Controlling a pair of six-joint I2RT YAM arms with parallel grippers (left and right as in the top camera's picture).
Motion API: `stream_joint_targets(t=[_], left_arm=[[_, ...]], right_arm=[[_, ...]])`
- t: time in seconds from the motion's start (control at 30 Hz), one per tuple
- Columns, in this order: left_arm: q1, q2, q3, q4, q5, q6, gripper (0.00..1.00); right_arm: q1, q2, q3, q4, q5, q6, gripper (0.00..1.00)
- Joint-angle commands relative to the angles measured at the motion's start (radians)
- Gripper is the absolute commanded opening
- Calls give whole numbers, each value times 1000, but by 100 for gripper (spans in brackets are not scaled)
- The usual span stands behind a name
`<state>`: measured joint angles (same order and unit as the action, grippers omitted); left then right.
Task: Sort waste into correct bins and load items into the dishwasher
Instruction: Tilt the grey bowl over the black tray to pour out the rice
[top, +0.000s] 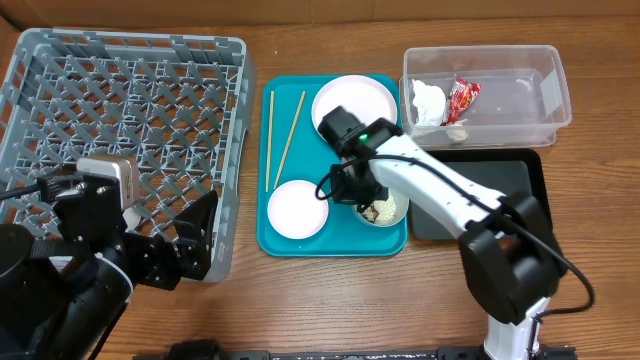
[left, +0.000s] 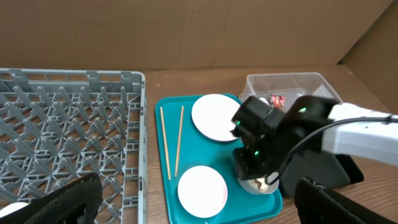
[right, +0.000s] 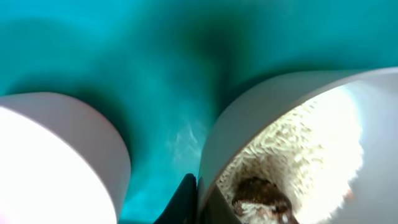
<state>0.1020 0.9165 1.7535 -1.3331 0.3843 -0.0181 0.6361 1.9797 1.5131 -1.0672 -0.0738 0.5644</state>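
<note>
Evidently idle, the left gripper (top: 185, 243) hangs with fingers spread wide, the dish rack (top: 120, 110) directly ahead of it. The right gripper (top: 362, 190) is down on the teal tray (top: 340, 243), the black tray (top: 500, 178) just beside its arm. One finger (right: 185, 198) sits outside the white bowl (right: 249, 124) rim; whether it pinches cannot be told. The rice (right: 292, 146) inside probably needs dumping first.
</note>
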Motion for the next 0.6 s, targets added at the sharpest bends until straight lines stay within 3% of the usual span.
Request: stream_joint_targets(t=[0.0, 0.23, 0.4, 0.57], left_arm=[[-4, 15, 2, 1, -10, 23, 100], [-4, 44, 2, -1, -10, 23, 100], [-4, 79, 2, 3, -10, 23, 100], [-4, 121, 2, -2, 18, 22, 100]], right_arm=[[-35, -134, 51, -6, -97, -58, 4], [-204, -300, 53, -93, -307, -174, 4], [-356, -306, 34, -177, -497, -334, 4], [-494, -304, -75, -144, -739, -426, 4]])
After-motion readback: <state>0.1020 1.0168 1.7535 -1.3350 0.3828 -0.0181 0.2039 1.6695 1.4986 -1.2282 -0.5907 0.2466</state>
